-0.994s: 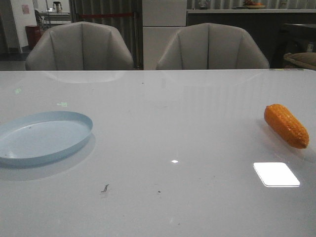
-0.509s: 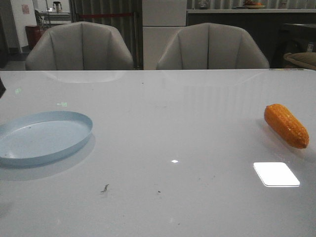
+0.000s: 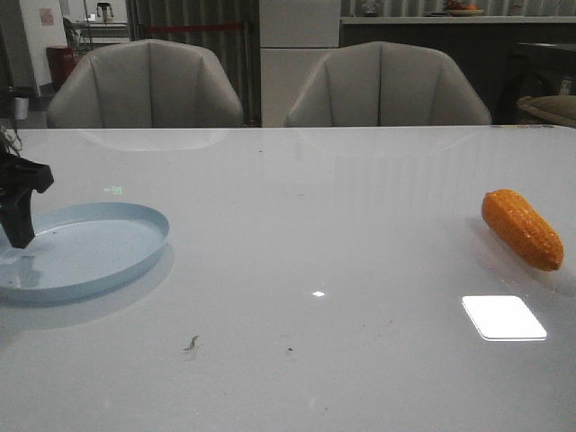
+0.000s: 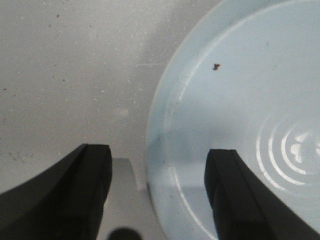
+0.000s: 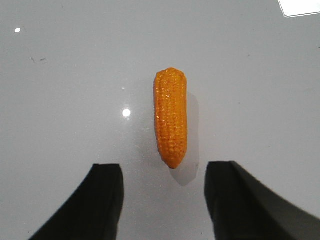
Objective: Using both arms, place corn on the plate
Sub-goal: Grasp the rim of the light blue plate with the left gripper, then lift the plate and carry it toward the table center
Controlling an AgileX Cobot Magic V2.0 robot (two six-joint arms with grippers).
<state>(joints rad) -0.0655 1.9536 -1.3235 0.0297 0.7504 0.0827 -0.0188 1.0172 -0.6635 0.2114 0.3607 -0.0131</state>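
The orange corn [image 3: 522, 228] lies on the white table at the far right, tapered end toward the front. In the right wrist view the corn [image 5: 171, 117] lies just beyond my open right gripper [image 5: 162, 185], its tip in line with the gap and untouched. The right gripper does not show in the front view. The pale blue plate [image 3: 99, 256] sits at the left. My left gripper [image 3: 18, 236] hangs over its left rim. In the left wrist view it [image 4: 159, 170] is open, with the plate's rim [image 4: 152, 150] between the jaws.
Two grey chairs [image 3: 148, 85] [image 3: 387, 85] stand behind the table's far edge. A bright rectangular light reflection [image 3: 504, 317] lies on the table in front of the corn. Small dark specks [image 3: 191, 343] lie near the front middle.
My left gripper has come into the front view from the left and now stands over the plate's left rim. The corn and plate have not moved.
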